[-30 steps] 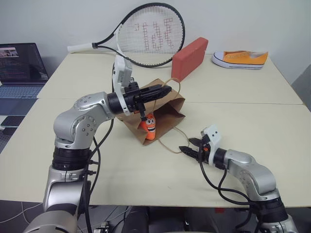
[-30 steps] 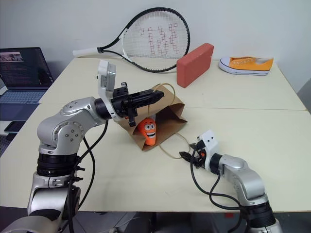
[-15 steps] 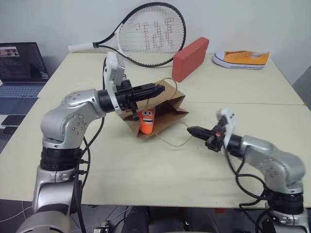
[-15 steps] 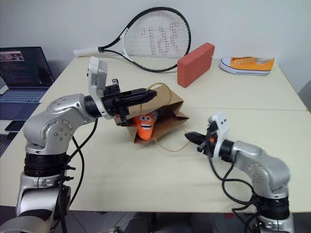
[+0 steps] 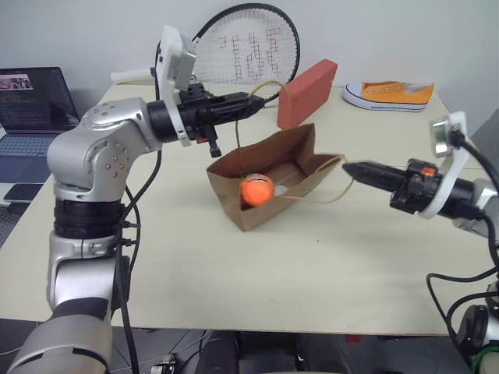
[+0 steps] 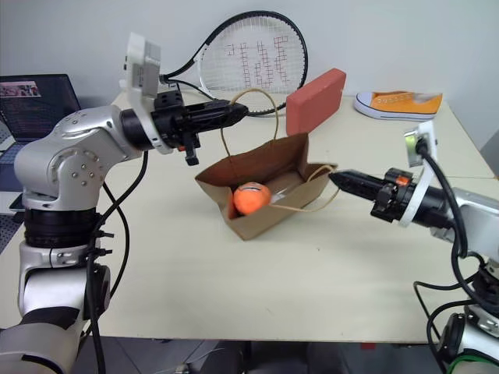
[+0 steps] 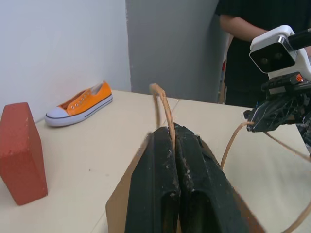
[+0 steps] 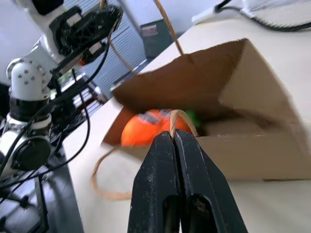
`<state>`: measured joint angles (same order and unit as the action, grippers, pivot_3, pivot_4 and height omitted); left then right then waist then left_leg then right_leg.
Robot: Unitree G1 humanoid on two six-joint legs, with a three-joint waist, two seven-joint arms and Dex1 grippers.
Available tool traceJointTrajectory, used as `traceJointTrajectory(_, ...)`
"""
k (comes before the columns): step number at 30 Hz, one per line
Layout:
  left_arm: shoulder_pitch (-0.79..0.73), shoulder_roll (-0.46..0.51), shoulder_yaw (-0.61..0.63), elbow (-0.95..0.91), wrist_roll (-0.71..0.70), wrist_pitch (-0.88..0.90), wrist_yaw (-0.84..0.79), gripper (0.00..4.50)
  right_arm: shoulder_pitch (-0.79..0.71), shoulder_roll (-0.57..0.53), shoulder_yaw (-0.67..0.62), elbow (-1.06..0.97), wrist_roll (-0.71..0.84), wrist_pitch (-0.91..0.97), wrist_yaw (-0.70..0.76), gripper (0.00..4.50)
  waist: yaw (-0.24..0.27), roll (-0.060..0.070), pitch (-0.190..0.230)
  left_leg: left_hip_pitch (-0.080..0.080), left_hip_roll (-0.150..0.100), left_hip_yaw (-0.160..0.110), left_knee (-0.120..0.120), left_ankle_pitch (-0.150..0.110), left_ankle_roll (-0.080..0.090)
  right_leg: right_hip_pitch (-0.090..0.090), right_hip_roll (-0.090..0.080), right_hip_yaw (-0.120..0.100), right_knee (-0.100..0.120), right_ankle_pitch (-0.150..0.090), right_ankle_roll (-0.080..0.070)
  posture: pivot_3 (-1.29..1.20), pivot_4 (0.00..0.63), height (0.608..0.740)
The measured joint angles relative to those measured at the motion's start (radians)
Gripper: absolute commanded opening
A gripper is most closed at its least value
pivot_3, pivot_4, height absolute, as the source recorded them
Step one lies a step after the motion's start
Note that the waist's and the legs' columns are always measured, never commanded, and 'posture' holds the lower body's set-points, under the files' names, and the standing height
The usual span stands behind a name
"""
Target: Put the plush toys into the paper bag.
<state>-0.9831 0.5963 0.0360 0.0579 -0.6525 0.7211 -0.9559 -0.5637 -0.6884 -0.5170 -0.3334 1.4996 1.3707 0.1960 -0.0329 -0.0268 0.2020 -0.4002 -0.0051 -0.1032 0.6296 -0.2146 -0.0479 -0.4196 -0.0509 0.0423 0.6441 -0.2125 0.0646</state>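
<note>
The brown paper bag (image 5: pixel 274 212) stands on the table with its mouth held wide. An orange carrot plush toy (image 5: pixel 256 188) lies inside at the bottom, its green top showing in the right wrist view (image 8: pixel 193 117). A small pale shape beside it is too hidden to identify. My left gripper (image 5: pixel 256 99) is shut on the far handle (image 7: pixel 163 104), raised above the bag. To the right of the bag, my right gripper (image 5: pixel 348 168) is shut on the near handle (image 8: pixel 182 117), which is slack.
A tennis racket (image 5: pixel 242 51), a red block (image 5: pixel 306 92) and an orange sneaker (image 5: pixel 390 93) lie at the table's far side. A laptop (image 5: pixel 31 105) sits off to the left. A person in black (image 7: pixel 257 19) stands beyond the table.
My right gripper closed on the near handle and rose to the right. The left gripper lifted the far handle. The bag came upright and opened, with the carrot now deep inside.
</note>
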Motion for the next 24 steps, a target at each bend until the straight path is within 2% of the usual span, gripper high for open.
traceJointTrajectory(4,-0.01,-0.049,-0.04,0.08,0.055,-0.029,0.003,0.0,-0.012,-0.059,0.035,0.074,0.086,-0.053,-0.088,0.02,-0.002,0.0,0.0,0.0,0.0,0.0,0.0,0.0,0.0,0.0,0.0,0.001,0.0,0.0,0.0,0.0,0.15,0.74)
traceJointTrajectory(10,-0.043,-0.074,-0.051,0.191,0.13,-0.099,0.005,0.0,-0.031,-0.128,0.095,0.121,0.194,-0.125,-0.175,0.02,0.0,0.0,0.0,-0.001,0.0,0.001,0.0,0.0,0.0,-0.001,0.0,0.001,0.0,0.0,0.0,0.0,0.15,0.74)
traceJointTrajectory(23,-0.051,-0.142,-0.031,0.222,0.144,-0.077,0.025,0.0,-0.008,-0.149,0.188,0.124,0.204,-0.233,-0.245,0.02,-0.001,0.0,0.0,-0.001,0.0,0.0,0.0,0.0,0.0,-0.001,0.0,0.001,0.0,0.0,0.001,0.0,0.15,0.74)
traceJointTrajectory(24,-0.051,-0.141,-0.031,0.222,0.144,-0.073,0.023,0.41,-0.008,-0.149,0.189,0.124,0.204,-0.241,-0.248,0.0,0.0,0.0,0.0,-0.001,0.0,0.0,0.0,0.0,0.0,-0.001,0.0,0.001,0.0,0.0,0.001,0.0,0.15,0.74)
